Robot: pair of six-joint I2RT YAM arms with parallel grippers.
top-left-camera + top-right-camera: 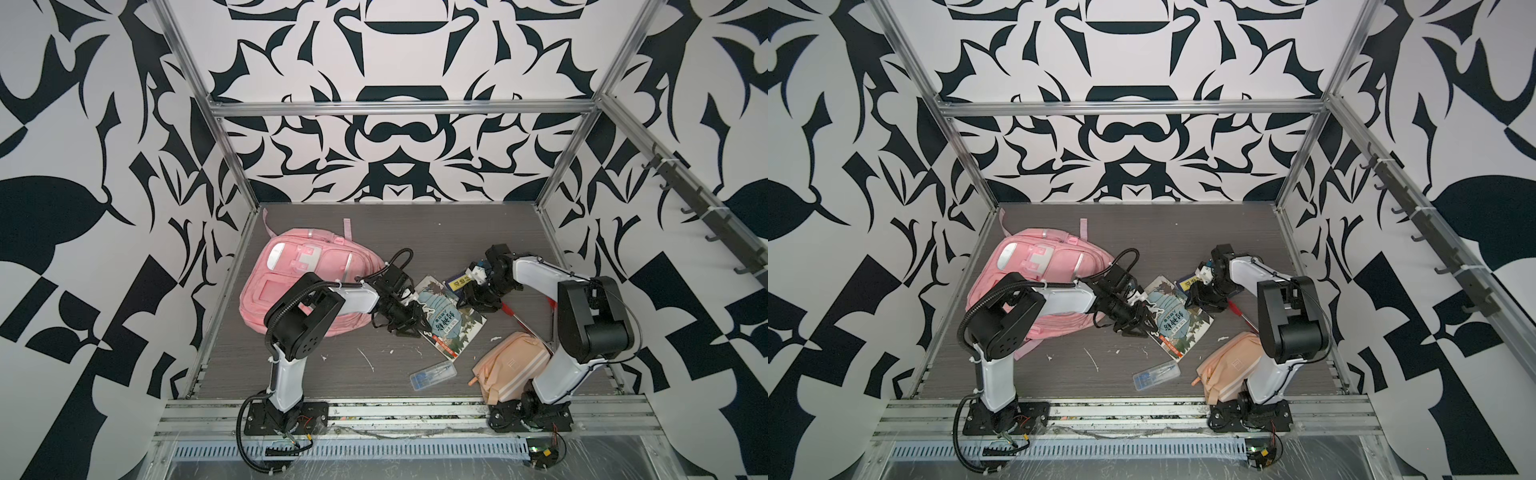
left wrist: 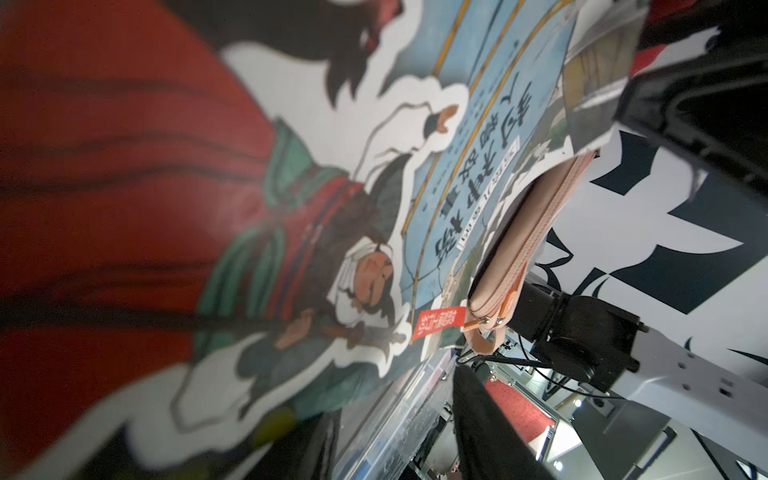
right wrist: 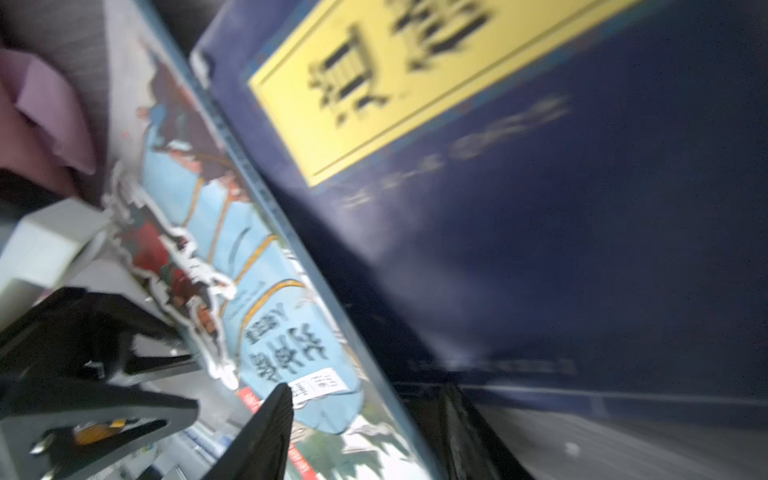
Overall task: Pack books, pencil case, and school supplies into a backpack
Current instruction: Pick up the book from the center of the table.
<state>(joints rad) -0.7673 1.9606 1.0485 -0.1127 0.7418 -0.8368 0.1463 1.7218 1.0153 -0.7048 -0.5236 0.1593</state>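
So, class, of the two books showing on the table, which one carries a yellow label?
The dark navy book: its cover bears a yellow label with black characters. The illustrated book has a pale cover with a blue scroll shape instead.

backpack (image 1: 1034, 282) flat, left | illustrated book (image 1: 1177, 322) centre | clear box (image 1: 1156, 374), pencil case (image 1: 1229, 365) front right

Left arm (image 1: 357, 300): elbow raised, forearm stretched toward the middle.
Left gripper (image 1: 411, 321): held low, tilted downward, jaws parted.
Right arm (image 1: 536, 270): elbow high, forearm angled inward.
Right gripper (image 1: 469, 302): held low, jaws parted, near its partner.
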